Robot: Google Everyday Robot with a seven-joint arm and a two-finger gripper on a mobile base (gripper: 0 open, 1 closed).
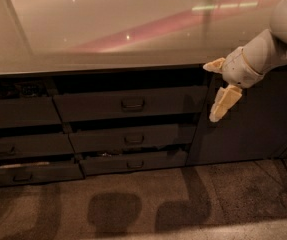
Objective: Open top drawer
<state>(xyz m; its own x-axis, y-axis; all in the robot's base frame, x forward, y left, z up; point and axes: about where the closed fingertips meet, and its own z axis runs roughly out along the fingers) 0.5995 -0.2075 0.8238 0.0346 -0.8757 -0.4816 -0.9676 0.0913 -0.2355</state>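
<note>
**Approach step: gripper off to the right of the handle, nothing grasped**

Gripper (210, 91) hangs in front of the seam between the drawer bank and the flat cabinet door (253, 129), just under the countertop (108, 29) edge. Jaws are spread wide and empty, one finger (225, 101) pointing down and the other pointing left.

The top drawer (93, 106) sits directly under the counter, with its bail handle (132, 103) at mid-front, well left of the gripper. No contact yet.

Judged next: travel left, line up on the handle, close on it, then pull straight out.

Hard to read:
- The dark band above the drawer front hides whether it is already ajar.
- The arm is cut off at the right edge.
- The left drawers (18, 111) are murky.
</note>
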